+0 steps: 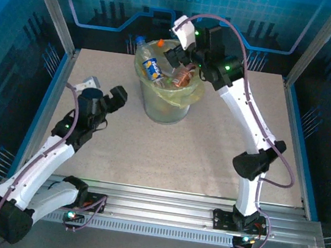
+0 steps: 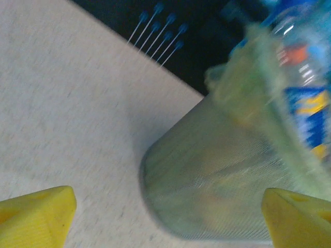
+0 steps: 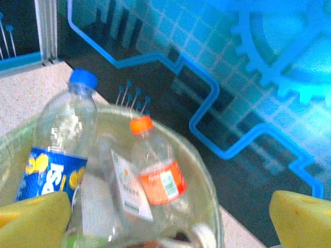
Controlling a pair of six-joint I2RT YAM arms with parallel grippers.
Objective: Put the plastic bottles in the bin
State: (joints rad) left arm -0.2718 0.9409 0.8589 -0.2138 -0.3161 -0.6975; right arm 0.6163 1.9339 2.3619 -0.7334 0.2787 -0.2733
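the grey bin (image 1: 166, 110), lined with a yellow-green bag (image 1: 142, 60), is standing on the bench (image 1: 210, 155) at the upper middle of the overhead frame. the plastic bottles (image 1: 160, 74) are lying inside it (a blue-capped bottle (image 3: 54, 155) at the left of the right wrist frame, an orange-capped bottle (image 3: 158, 170) just beside it). the right gripper (image 1: 176, 56) is hovering over the bin's rim, jaws spread wide and holding nothing. the left gripper (image 1: 105, 94) is hanging left of the bin, jaws wide apart and empty.
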